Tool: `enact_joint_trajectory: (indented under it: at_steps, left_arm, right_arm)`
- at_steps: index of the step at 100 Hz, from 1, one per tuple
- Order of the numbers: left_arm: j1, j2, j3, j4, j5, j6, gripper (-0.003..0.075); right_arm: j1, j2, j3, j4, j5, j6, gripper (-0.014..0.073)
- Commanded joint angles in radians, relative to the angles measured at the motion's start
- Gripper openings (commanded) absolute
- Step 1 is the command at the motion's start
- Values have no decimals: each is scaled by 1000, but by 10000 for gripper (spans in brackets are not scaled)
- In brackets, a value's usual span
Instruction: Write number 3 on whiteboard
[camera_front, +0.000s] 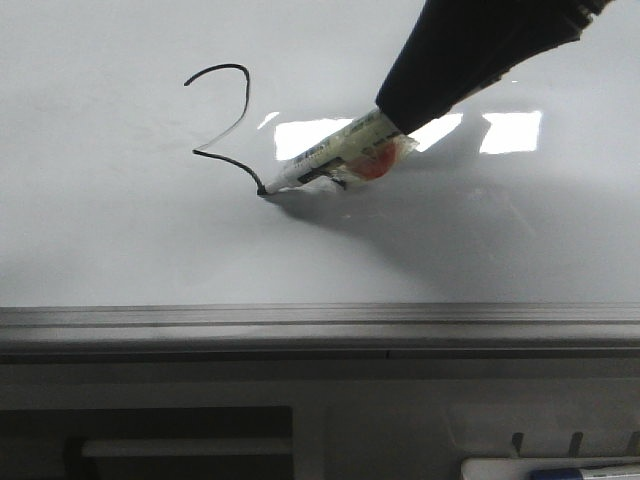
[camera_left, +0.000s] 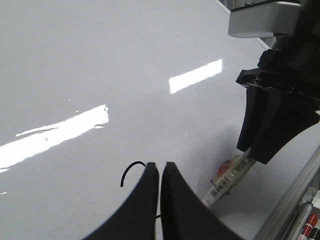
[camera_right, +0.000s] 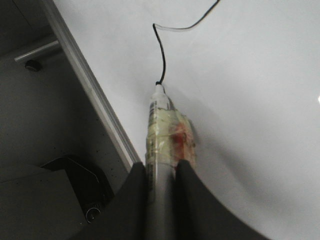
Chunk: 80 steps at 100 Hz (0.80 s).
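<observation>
The whiteboard (camera_front: 120, 240) fills the front view, glossy and pale. A thin black stroke (camera_front: 238, 110), the partly drawn number 3, curves from the upper left down to the marker tip (camera_front: 262, 191). The taped white marker (camera_front: 325, 157) leans low with its tip touching the board. My right gripper (camera_front: 400, 118) is shut on the marker's barrel; the right wrist view shows the marker (camera_right: 160, 130) between its fingers (camera_right: 131, 200) and the stroke (camera_right: 162, 55) beyond the tip. My left gripper (camera_left: 161, 165) hovers shut over the board with nothing in it, covering part of the stroke (camera_left: 129, 171).
A grey metal rail (camera_front: 320, 325) edges the board's near side. Below it a tray holds spare markers (camera_front: 575, 470), also visible as markers (camera_left: 307, 225) in the left wrist view. Bright glare patches (camera_front: 510, 130) lie on the board behind the marker.
</observation>
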Motion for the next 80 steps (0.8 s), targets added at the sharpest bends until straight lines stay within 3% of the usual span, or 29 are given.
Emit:
enact_joint_trajectory:
  at_steps: [1,15,39,64,71,80]
  left_arm:
    - [-3,-2,-31,-16,-79,0,-20]
    - [-3,-2,-31,-16,-79,0,-20]
    - [-3,-2,-31,-12,-68,5,-20]
    - [-3,36,-31,299,-50,-10,-16]
    - [-3,69,-31,354,-52,-10,29]
    - [-3,112,-31,432,-73,-10,167]
  right_arm:
    - [36,19,-16,-35,-66,12,-60]
    - [99,91,-35,-36,-144,12,-60]
    - [115,73,-82,-28,-89,38,-60]
    - [185,-56,-82,-19,55,38,-60]
    - [185,-57,-82,-19,71,38,-60]
    - [185,-49,-82,-19,71,38,-60]
